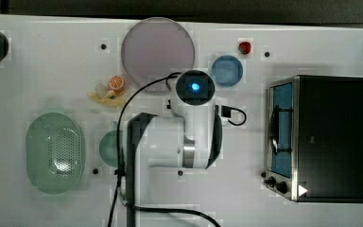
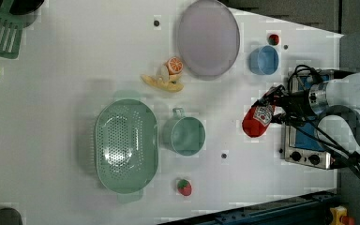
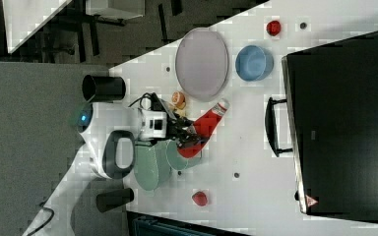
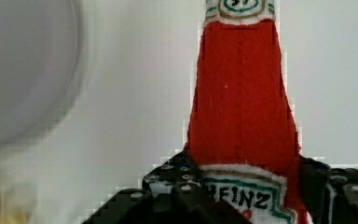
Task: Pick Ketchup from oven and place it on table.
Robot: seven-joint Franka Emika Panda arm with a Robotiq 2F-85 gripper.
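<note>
Grip: the gripper (image 3: pixel 187 135) is clamped on the ketchup bottle (image 3: pixel 203 130) at its labelled body, fingers (image 4: pixel 168 186) on either side.
Bottle place: out of the oven (image 1: pixel 319 138), held above the table (image 1: pixel 52 61), between the oven's door and the green cup (image 2: pixel 185 135).
Long axis: cap points away from the wrist, tilted, not upright.
Open room: bare table lies under the bottle in the left view; the blue bowl (image 2: pixel 264 59) and grey plate (image 2: pixel 208 37) sit near.

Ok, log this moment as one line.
tool: shut on ketchup bottle | bottle: out of oven, held over table | placement: not yet done
</note>
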